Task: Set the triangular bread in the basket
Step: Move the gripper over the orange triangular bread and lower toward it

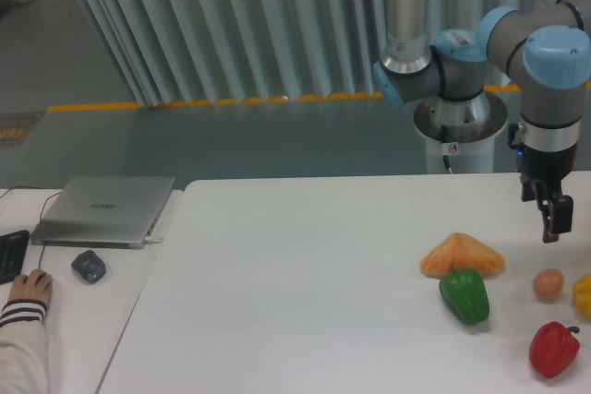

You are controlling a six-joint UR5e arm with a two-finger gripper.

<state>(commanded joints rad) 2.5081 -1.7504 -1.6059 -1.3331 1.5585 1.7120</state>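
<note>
The triangular bread (463,256) is a puffy orange-tan bun lying on the white table (305,274) at the right, touching the green pepper (464,294) in front of it. My gripper (550,220) hangs above the table to the right of the bread, well apart from it and above the small brown egg-shaped thing (548,284). I see its two dark fingers apart, with an open gap between them. Nothing is visibly held. The basket is out of view.
A red pepper (554,349) and a yellow object (583,293) lie at the right edge. On the left desk are a laptop (104,210), a mouse (89,267) and a person's hand (29,289). The robot base (459,122) stands behind the table.
</note>
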